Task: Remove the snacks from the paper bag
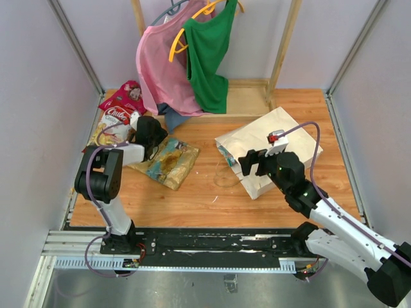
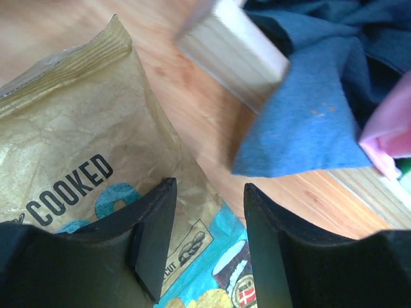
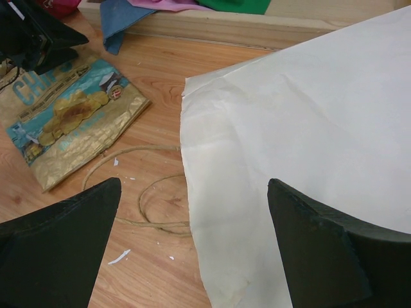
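One packet [image 2: 70, 141] partly under left fingers [image 2: 154, 237]

Snacks [image 1: 169, 161] L of paper bag [image 1: 255, 133]; garments [image 1: 172, 72] behind.

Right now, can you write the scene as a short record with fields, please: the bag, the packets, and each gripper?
paper bag: lying flat on the right, mouth toward the left
chips packet: gold and teal, lying outside the bag, to its left
other packets: piled at far left
left gripper: open, above the chips packet
right gripper: open wide, above the bag's edge
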`<move>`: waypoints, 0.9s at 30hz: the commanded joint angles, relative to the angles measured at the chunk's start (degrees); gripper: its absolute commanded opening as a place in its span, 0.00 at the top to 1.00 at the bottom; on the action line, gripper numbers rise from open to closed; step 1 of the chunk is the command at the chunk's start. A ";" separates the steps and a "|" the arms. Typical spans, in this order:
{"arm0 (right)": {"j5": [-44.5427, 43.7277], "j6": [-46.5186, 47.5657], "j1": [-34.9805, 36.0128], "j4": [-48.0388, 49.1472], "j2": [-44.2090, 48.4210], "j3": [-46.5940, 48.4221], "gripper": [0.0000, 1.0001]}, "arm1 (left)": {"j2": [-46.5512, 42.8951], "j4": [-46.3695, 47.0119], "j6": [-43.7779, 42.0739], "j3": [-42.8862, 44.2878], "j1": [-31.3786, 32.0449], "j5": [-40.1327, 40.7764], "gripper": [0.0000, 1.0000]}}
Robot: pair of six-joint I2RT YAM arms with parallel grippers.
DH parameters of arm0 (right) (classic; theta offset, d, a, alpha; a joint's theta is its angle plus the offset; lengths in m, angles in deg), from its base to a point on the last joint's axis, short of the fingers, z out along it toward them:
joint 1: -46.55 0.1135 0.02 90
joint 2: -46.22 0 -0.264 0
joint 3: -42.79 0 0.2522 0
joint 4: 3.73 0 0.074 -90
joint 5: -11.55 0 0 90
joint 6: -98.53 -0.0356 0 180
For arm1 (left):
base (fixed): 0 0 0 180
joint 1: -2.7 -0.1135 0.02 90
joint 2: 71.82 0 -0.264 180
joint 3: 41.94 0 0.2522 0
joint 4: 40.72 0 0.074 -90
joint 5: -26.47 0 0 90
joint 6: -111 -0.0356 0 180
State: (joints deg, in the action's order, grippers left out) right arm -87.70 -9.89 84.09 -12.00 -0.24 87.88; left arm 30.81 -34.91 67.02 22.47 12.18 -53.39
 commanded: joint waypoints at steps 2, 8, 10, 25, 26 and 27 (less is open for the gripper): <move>-0.58 1.25 -1.33 -0.20 1.34 0.79 0.02 | -3.43 -7.51 1.16 -5.89 -0.51 12.39 0.48; 0.54 1.32 -1.42 -0.44 1.72 0.75 0.02 | -4.92 -6.00 -6.63 -2.97 -0.51 9.81 0.48; 0.63 1.47 -1.42 -0.77 2.21 0.75 0.02 | -7.03 -4.28 -8.94 -3.61 -0.33 7.18 0.47; 3.08 1.32 -1.42 -1.06 2.88 0.80 0.02 | -28.27 -15.32 -12.97 -15.90 1.51 9.07 0.21; 3.18 1.23 -1.42 -1.02 3.15 0.75 0.02 | -27.86 -16.02 -12.97 -16.32 1.51 9.45 0.20; 3.18 1.30 -1.42 -1.17 3.32 0.68 0.02 | -27.33 -16.46 -13.07 -16.61 1.51 9.62 0.20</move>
State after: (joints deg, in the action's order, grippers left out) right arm -85.63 -9.10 83.63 -12.98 2.17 87.88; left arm 2.06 -46.04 54.65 8.64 13.40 -45.44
